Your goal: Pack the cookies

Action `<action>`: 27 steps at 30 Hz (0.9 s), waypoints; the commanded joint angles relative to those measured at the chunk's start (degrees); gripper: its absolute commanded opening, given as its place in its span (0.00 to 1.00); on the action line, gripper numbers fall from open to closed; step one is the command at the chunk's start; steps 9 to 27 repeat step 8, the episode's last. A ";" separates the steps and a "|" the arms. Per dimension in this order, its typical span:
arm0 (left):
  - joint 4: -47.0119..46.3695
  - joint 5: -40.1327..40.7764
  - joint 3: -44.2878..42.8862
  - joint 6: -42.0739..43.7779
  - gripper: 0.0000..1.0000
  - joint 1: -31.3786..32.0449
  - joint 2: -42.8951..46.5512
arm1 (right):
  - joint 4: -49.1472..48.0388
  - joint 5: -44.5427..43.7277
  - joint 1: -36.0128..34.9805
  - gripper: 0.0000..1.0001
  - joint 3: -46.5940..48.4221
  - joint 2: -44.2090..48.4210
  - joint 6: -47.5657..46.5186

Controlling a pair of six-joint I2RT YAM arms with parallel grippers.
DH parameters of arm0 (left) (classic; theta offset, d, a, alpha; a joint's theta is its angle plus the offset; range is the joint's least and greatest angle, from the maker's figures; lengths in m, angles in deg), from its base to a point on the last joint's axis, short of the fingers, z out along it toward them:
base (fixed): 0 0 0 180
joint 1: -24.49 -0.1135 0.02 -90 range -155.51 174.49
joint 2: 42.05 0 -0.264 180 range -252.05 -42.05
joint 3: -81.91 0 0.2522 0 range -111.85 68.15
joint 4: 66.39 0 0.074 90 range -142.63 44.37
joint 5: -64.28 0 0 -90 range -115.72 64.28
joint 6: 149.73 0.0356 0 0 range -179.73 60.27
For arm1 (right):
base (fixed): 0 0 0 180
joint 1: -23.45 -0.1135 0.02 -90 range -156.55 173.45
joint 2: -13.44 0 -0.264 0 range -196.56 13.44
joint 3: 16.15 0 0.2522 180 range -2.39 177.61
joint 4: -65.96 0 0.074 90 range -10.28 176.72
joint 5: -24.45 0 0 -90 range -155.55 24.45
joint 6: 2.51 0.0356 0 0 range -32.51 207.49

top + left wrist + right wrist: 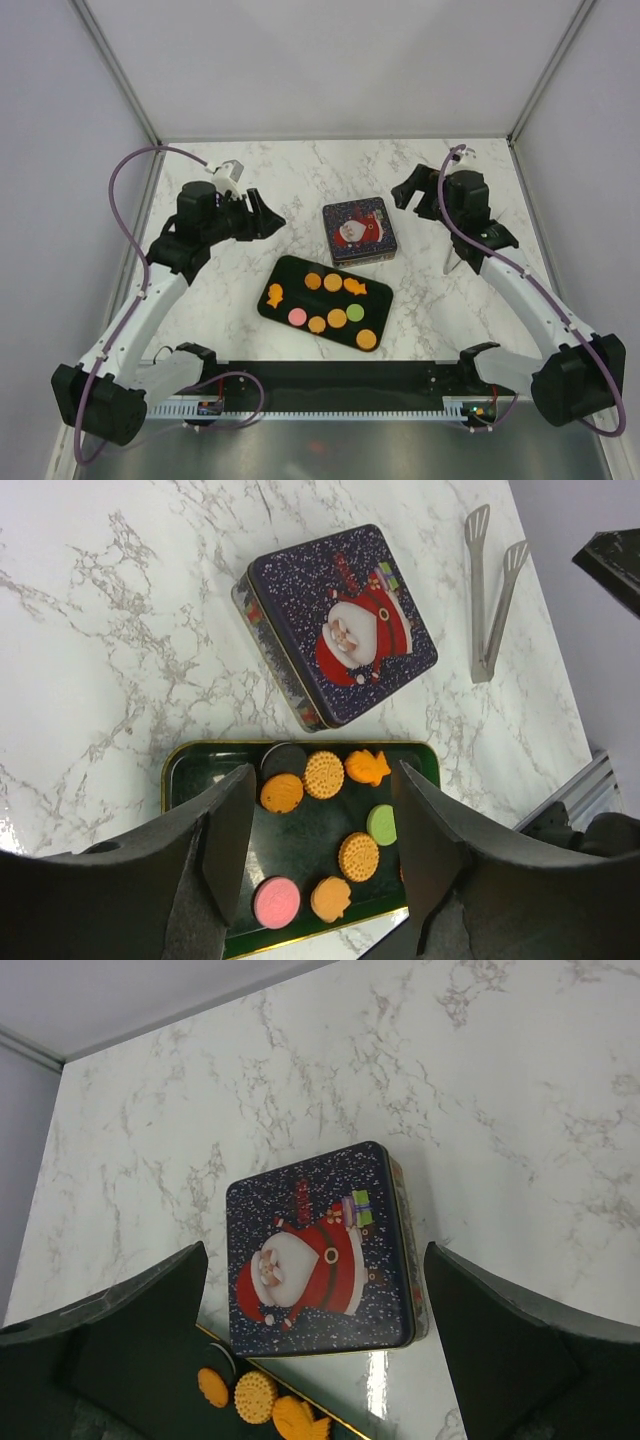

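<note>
Several cookies (333,283) lie on a dark green tray (292,275) in the middle of the table: orange rounds, an orange fish (367,767), a pink one (276,901), a green one (381,824) and a dark one (285,759). Behind the tray sits a square tin (359,231) with its Santa lid closed. My left gripper (268,215) hangs open left of the tin, above the table. In its wrist view, this gripper (322,820) frames the cookies far below and holds nothing. My right gripper (408,195) is open right of the tin; seen from its wrist, it (315,1255) is empty above the tin (318,1250).
Metal tongs (492,590) lie on the marble right of the tin, near the right arm. Grey walls close in the table on the left, right and back. A black rail runs along the near edge by the arm bases.
</note>
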 commanded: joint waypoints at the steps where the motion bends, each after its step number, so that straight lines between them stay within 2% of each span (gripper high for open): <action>1: 2.04 0.54 0.58 5.11 0.64 -0.20 1.63 | 0.14 -6.00 -0.14 0.98 -1.76 4.59 -2.17; 27: 2.04 -0.60 1.28 5.28 0.64 -0.20 1.37 | 0.14 -8.38 -0.06 0.98 -2.47 5.22 -2.18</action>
